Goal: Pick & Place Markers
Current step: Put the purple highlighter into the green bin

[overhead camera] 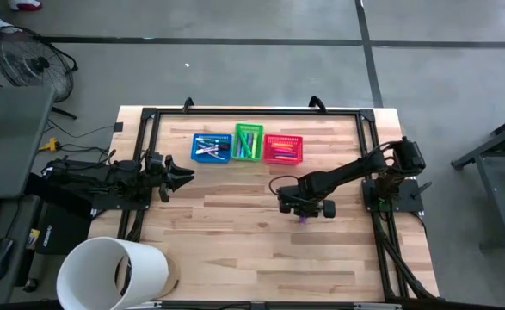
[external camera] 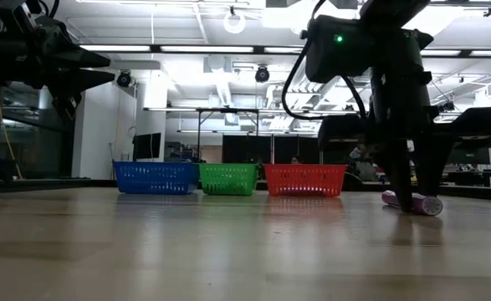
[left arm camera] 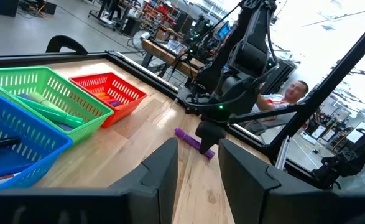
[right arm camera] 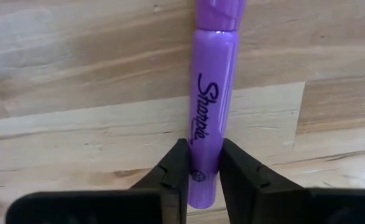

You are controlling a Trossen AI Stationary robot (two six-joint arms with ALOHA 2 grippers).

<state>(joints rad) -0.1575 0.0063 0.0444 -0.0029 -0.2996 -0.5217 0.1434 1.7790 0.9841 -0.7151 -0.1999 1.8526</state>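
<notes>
One purple marker [right arm camera: 211, 99] lies flat on the desk [overhead camera: 235, 232], in front of the red basket [overhead camera: 283, 149], gripped between the right gripper's [right arm camera: 201, 163] closed jaws. Three baskets stand in a row: blue [overhead camera: 211, 147], green [overhead camera: 249, 143], red. The left gripper [overhead camera: 181, 175] hovers near the blue one, jaws parted.

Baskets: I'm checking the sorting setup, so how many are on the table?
3, in a row at the table's far edge: the blue basket on the left, the green basket in the middle, the red basket on the right. None looks hidden.

Purple marker [right arm camera: 211, 99] (Sharpie), flat on table, others in baskets
</notes>
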